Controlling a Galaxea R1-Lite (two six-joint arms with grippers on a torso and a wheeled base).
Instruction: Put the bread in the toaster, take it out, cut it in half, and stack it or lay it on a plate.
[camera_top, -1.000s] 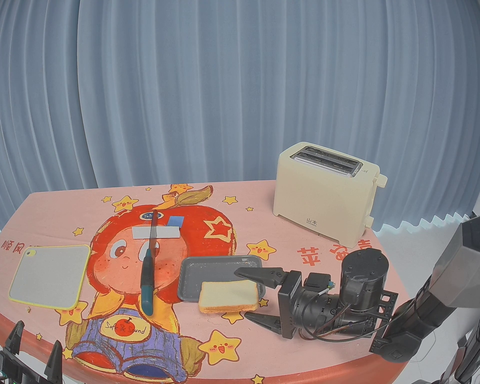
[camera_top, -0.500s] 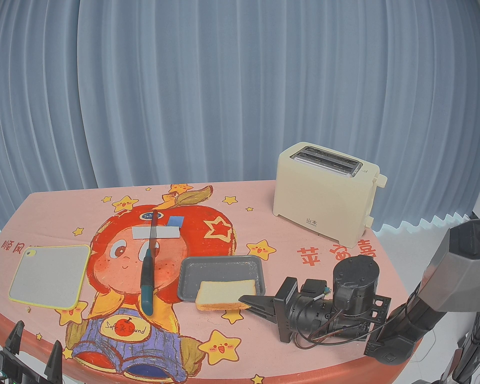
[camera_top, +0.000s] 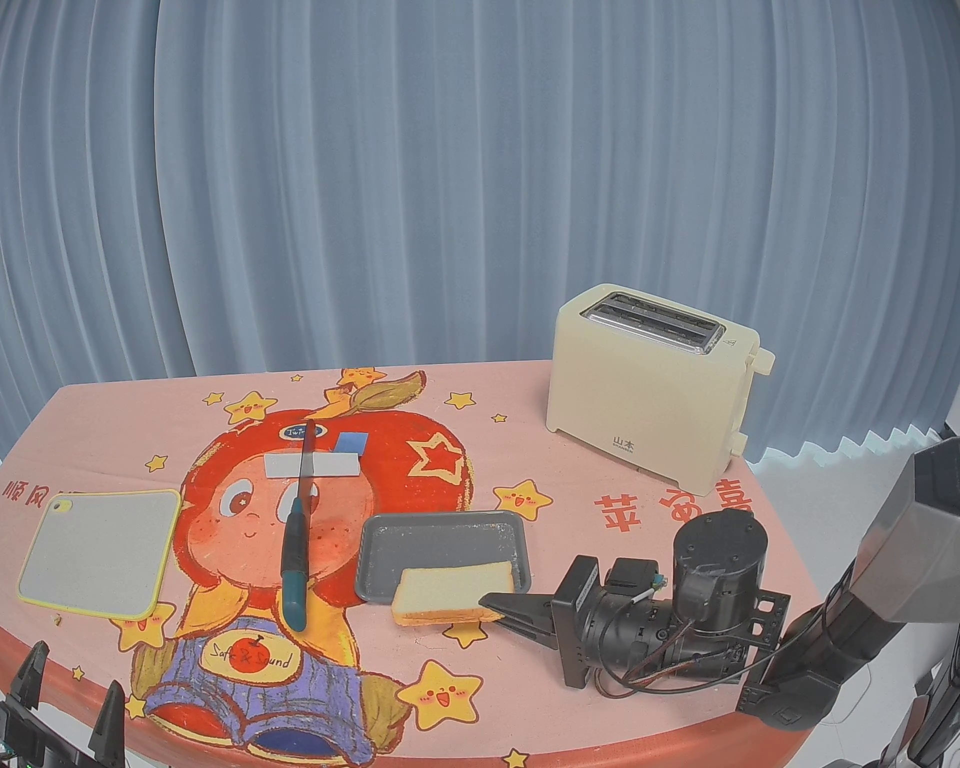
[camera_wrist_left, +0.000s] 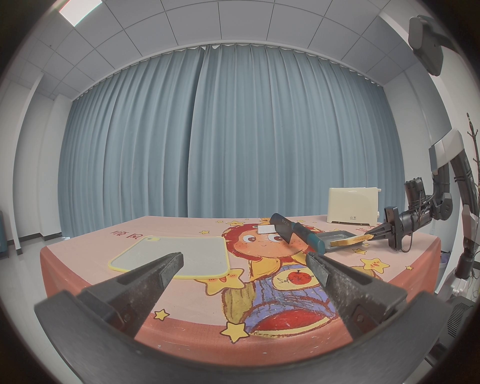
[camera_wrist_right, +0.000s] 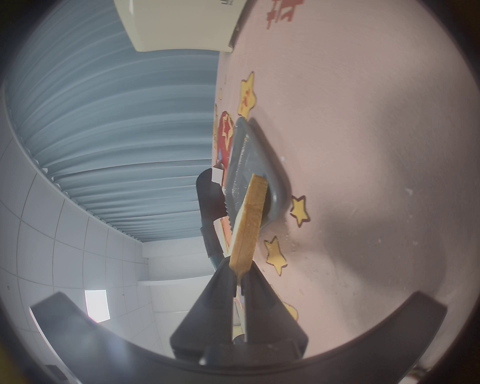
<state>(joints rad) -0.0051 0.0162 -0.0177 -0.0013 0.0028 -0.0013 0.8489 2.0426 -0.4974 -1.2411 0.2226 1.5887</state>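
Between the shut fingers of the right pincer (camera_top: 488, 603) the bread (camera_top: 450, 592) is gripped by one edge, lying just ahead over the tray's (camera_top: 440, 540) near rim. Loading is judged in hand. Next, the slice must be lifted and turned upright for the toaster (camera_top: 650, 385) behind the pincer.

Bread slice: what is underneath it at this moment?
The bread overlaps the grey tray at its near rim, the rest over the tablecloth; the right gripper pinches its edge. The rim section beneath is covered.

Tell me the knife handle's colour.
The knife handle is teal blue, darker toward the blade; the head view shows it best.
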